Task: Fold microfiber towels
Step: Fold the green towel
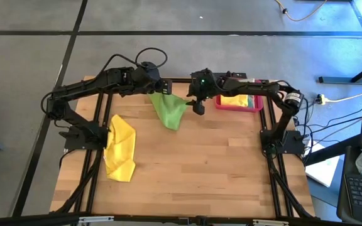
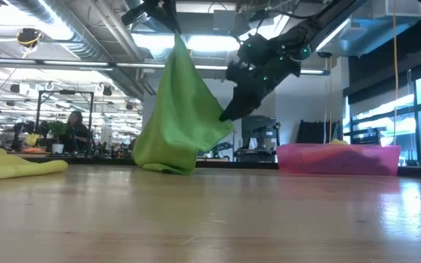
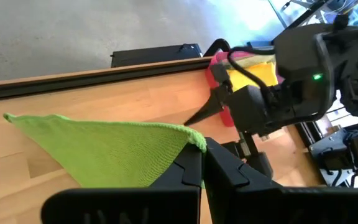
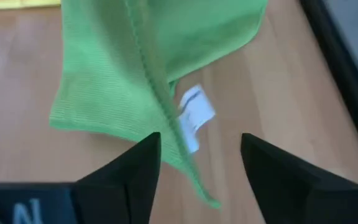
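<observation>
The left gripper is clamped shut on a corner of the bright green microfiber towel, holding it up above the far part of the wooden table. In the low view the cloth hangs from that pinched corner as a draped cone, its lower end touching the tabletop. The left wrist view shows the 2 dark fingers pressed together over the towel's hemmed edge.

The right gripper sits just beside the hanging towel, on the side toward the pink-red tray. Its fingers stand spread apart with the towel's seamed edge and a small white label between them; the cloth is not pinched by this gripper. In the low view its tip is right at the towel's edge.

A yellow microfiber towel lies crumpled on the table near the left arm's base, well apart from the green one. The tray sits at the far right of the table and holds more cloth, with yellow visible inside it.

In the low view a person sits in the room beyond the table.
</observation>
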### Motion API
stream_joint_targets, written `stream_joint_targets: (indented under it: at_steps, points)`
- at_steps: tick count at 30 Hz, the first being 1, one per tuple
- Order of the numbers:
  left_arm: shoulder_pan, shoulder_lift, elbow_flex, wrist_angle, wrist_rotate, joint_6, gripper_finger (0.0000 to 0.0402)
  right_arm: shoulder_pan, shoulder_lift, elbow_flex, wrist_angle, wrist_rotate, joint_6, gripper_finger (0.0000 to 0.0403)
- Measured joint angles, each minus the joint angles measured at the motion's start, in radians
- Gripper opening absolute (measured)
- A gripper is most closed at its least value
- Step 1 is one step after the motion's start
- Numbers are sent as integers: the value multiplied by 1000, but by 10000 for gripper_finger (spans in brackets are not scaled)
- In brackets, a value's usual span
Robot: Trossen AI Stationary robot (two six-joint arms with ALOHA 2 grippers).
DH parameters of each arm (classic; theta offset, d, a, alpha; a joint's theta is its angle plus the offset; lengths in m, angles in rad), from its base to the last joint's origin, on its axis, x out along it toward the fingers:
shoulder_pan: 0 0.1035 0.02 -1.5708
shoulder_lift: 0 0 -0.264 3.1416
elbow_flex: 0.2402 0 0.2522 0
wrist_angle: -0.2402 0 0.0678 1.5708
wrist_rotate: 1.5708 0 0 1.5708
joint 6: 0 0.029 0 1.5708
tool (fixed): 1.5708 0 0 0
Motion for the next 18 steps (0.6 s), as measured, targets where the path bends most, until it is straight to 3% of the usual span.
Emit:
stream_joint_targets:
  at_steps: [5,11,18]
  points:
    - [0,0,0,-3,0,25,0,0,12,0,-23,2,69,163]
    - [2,0,0,-13,-11,31,0,-1,-23,0,-22,7,71,18]
    - [26,0,0,-59,-55,57,0,-25,-78,23,-35,38,70,5]
